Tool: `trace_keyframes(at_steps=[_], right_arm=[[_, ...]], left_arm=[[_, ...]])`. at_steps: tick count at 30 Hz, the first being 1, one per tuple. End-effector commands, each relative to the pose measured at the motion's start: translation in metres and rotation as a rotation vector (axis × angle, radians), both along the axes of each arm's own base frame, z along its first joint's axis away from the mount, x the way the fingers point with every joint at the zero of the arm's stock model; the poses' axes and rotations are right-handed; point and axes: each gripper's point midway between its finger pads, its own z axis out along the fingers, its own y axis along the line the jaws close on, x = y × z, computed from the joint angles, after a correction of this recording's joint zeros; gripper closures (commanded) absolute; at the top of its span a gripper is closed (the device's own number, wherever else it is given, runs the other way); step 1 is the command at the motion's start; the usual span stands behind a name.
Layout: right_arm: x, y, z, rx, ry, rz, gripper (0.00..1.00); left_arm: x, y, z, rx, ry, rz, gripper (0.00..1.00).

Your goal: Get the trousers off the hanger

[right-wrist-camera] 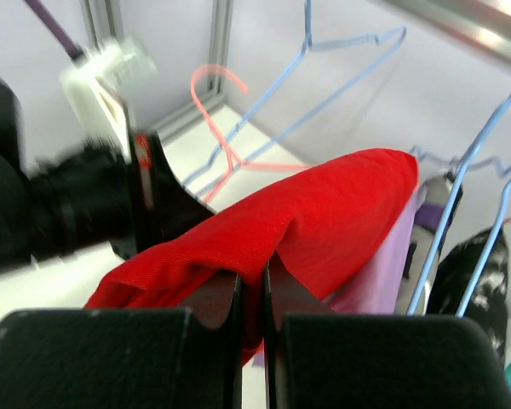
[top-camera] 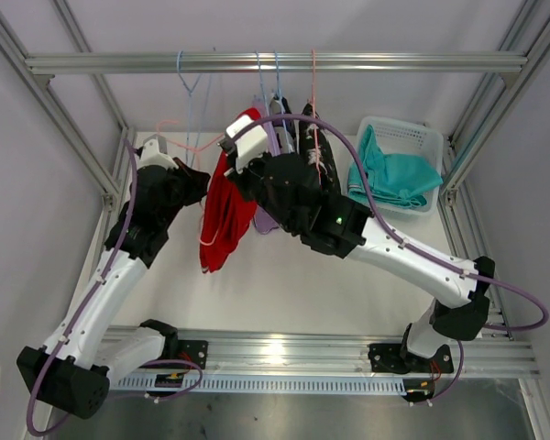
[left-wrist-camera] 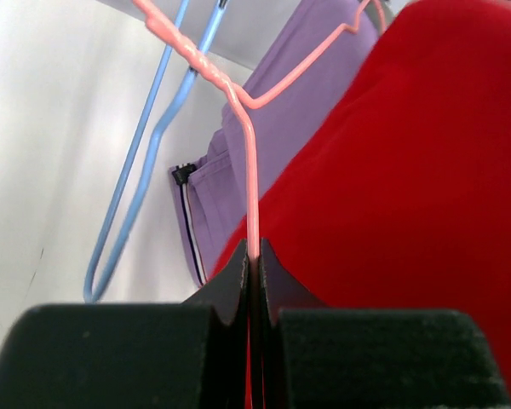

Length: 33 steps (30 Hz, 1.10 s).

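Observation:
The red trousers (top-camera: 225, 215) hang between my two grippers. My left gripper (top-camera: 197, 183) is shut on the wire of a pink hanger (left-wrist-camera: 252, 170) just beside the red cloth (left-wrist-camera: 409, 170). My right gripper (right-wrist-camera: 254, 285) is shut on a fold of the red trousers (right-wrist-camera: 324, 204); from above it (top-camera: 247, 170) is at their top edge. The pink hanger (right-wrist-camera: 226, 145) is off the rail. The lilac trousers (left-wrist-camera: 264, 128) hang behind the red ones. The black, white-blotched trousers (right-wrist-camera: 477, 273) hang further right. The teal trousers (top-camera: 394, 174) lie in the basket.
A metal rail (top-camera: 119, 64) crosses the back, with blue hangers (top-camera: 191, 87) and another pink one (top-camera: 313, 92) on it. A white basket (top-camera: 426, 133) stands at the back right. Frame posts stand on both sides. An empty blue hanger (left-wrist-camera: 145, 153) hangs left of the lilac trousers.

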Motion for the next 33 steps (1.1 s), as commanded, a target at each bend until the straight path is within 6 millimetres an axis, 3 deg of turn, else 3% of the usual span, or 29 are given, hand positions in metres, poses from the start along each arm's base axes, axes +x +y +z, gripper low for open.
trace_keyframes(at_steps=[1,7,11,20,24,30,31,33], right_arm=[[-0.009,-0.017,0.103,0.195,-0.129,-0.004,1.0],[-0.02,-0.029,0.144,0.206,-0.189,-0.014,1.0],[-0.029,-0.043,0.154,0.198,-0.212,-0.037,1.0],[-0.059,-0.085,0.141,0.21,-0.187,-0.051,1.0],[-0.072,-0.117,0.141,0.25,-0.177,-0.066,1.0],[-0.08,-0.17,0.121,0.284,-0.142,-0.108,1.0],[-0.082,-0.186,0.124,0.312,-0.143,-0.118,1.0],[-0.082,-0.197,0.112,0.303,-0.129,-0.144,1.0]], left_arm=[[0.008,0.0,0.012,0.038,-0.04,0.011,1.0],[0.013,0.0,0.0,0.058,-0.015,0.019,1.0],[0.016,-0.002,-0.005,0.064,0.002,0.014,1.0],[0.027,0.001,-0.029,0.138,0.048,0.059,1.0],[0.034,0.005,-0.042,0.164,0.083,0.087,1.0],[0.039,0.011,-0.052,0.203,0.092,0.116,1.0],[0.039,0.01,-0.055,0.209,0.1,0.115,1.0],[0.042,0.01,-0.063,0.221,0.119,0.12,1.0]])
